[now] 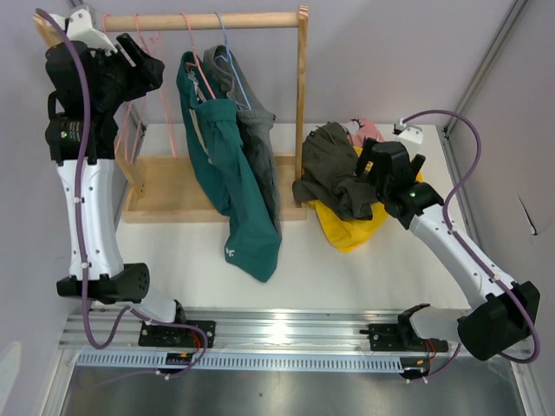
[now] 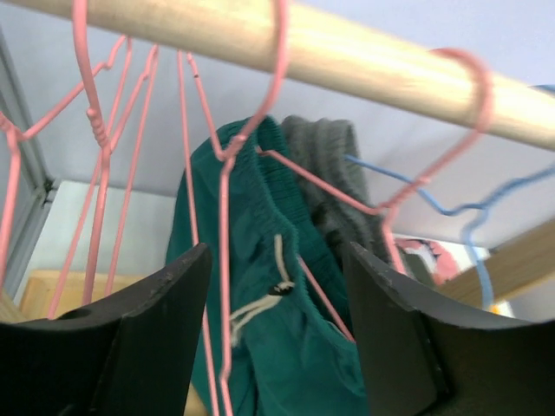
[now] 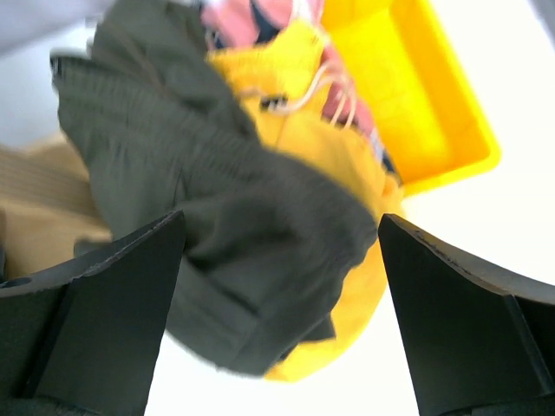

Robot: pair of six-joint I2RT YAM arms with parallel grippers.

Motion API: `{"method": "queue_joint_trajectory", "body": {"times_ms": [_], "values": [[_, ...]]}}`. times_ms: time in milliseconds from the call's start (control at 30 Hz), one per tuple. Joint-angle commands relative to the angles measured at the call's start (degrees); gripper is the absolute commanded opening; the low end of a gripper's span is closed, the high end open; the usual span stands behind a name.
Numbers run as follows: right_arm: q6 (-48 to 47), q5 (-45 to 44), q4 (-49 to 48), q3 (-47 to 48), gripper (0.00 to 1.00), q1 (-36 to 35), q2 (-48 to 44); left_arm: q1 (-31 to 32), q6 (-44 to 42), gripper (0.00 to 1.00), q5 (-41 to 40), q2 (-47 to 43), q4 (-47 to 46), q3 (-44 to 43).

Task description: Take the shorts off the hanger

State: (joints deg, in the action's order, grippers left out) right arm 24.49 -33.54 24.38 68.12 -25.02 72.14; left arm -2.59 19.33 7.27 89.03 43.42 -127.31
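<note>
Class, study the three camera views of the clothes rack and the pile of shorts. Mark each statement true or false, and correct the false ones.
1. The teal shorts hang below the wooden rod. True.
2. The grey shorts lie in the pile on the table. False: they hang on the rack right beside the teal shorts.
3. The olive shorts lie on top of the yellow shorts. True.
4. The right gripper is shut on the olive shorts. False: its jaws stand wide open above them.
5. The left gripper rests down on the table. False: it is raised near the rod, open, among the pink hangers.
</note>
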Motion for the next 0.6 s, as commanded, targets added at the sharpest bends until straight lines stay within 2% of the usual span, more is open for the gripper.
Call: {"method": "queue_joint_trajectory", "body": {"times_ms": [0,67,200,300,567], "values": [[2.5,4.4,3.0,-2.8,0.99,-0.6,-3.6,0.3,2.2,0.64,4.7,-3.7,-1.5,-1.6],[3.1,5.1,2.2,-4.8,0.99,-0.7,-5.9,0.8,3.8,0.61,8.2,-4.0,-2.7,-1.6],[3.9,6.0,1.5,-7.8,0.99,-1.0,-10.3,4.9,4.7,0.59,10.0,-2.0,-3.4,-2.3],[3.9,5.2,2.9,-8.1,0.99,-1.2,-11.8,7.4,5.0,0.56,8.8,-0.4,-3.2,-2.4],[3.0,3.4,4.4,-8.9,0.99,-0.9,-14.9,11.7,4.3,0.58,3.9,2.3,-2.7,-1.6]]}}
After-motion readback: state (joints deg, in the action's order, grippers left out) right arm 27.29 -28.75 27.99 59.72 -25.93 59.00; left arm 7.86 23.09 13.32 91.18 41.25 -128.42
